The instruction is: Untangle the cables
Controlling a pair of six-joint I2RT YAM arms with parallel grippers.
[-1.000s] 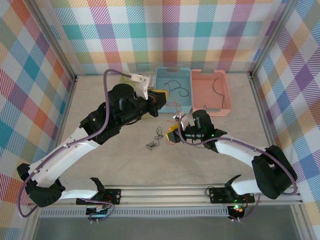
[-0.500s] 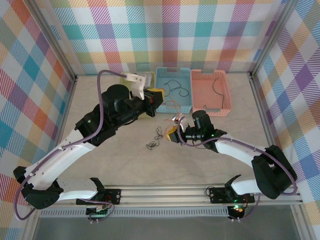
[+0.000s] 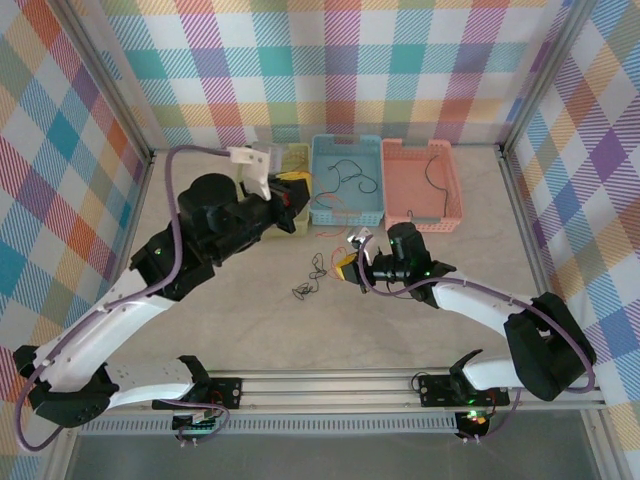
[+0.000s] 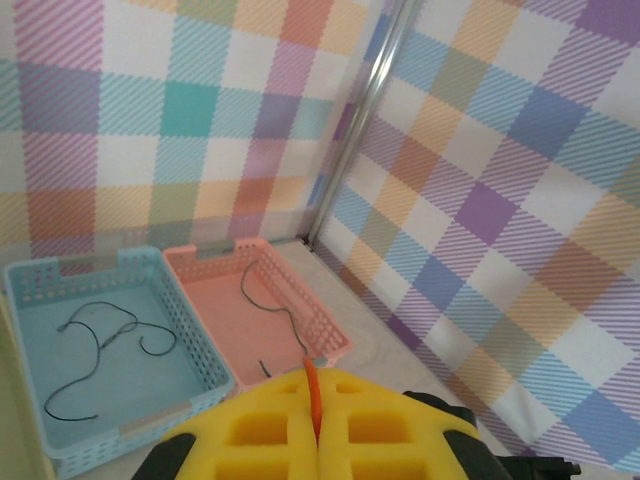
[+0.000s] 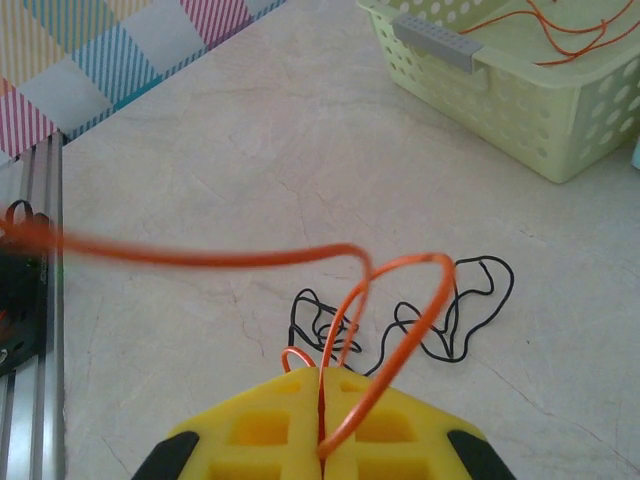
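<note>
Between the closed jaws of the right gripper (image 5: 320,385) sits an orange cable (image 5: 250,258), looping ahead over the black tangle (image 5: 405,322); the left gripper (image 4: 314,420) pinches an orange strand (image 4: 310,378) (perhaps the same). Next, probably, draw it clear.

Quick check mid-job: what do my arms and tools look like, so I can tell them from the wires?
Left arm and right arm: white links, black joints, a thick lilac cable along each. Left tool and right tool: yellow finger blocks with square recesses, black outer shells.

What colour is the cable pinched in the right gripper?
Orange cable, clearest in the right wrist view.
</note>
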